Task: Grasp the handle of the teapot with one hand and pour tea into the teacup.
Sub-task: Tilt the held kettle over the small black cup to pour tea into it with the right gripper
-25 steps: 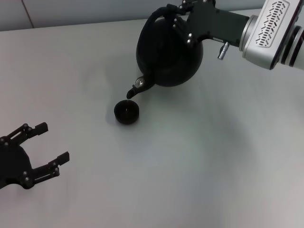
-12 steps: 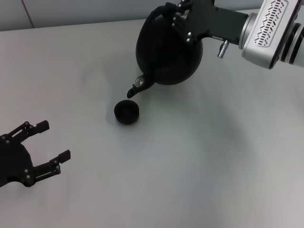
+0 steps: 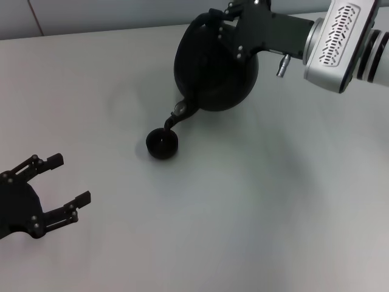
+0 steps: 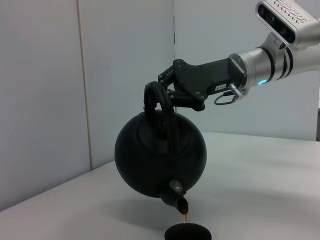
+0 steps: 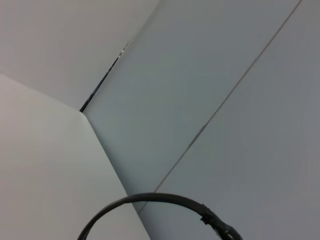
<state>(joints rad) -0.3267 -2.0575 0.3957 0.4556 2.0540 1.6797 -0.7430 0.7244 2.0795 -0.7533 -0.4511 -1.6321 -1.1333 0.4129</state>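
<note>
**Right hand tips the teapot over the teacup**

The right hand [image 3: 226, 25] reaches in from the robot's right at the far side of the tabletop [image 3: 255, 201], its black fingers clamped around the handle [image 3: 200, 21] of the teapot [image 3: 216, 70]. In the left wrist view the same hand [image 4: 167, 92] grips the arched black loop [image 4: 156, 97] near its top, with the silver forearm running back and up behind it. The grip sits above the pot's round body [image 4: 160, 152], so the whole pot hangs below the hand, clear of the tabletop and tilted with its spout [image 3: 175, 117] pointing down toward the robot's left.

Directly beneath the spout [image 4: 179, 200] stands the teacup [image 3: 162, 143], upright on the tabletop. A thin brownish stream of tea [image 4: 184, 216] shows in the left wrist view, falling from the spout tip toward the rim of the cup [image 4: 187, 233]. In the head view the spout tip seems to reach the far edge of the cup's mouth; the left wrist view shows a small gap between them.

The right wrist view shows only walls, a bit of the tabletop and the teapot's dark curved handle [image 5: 155, 210].

The left hand [image 3: 58, 188] rests low at the near left of the tabletop, well apart from the cup and pot, its fingers spread wide with nothing between them.
</note>
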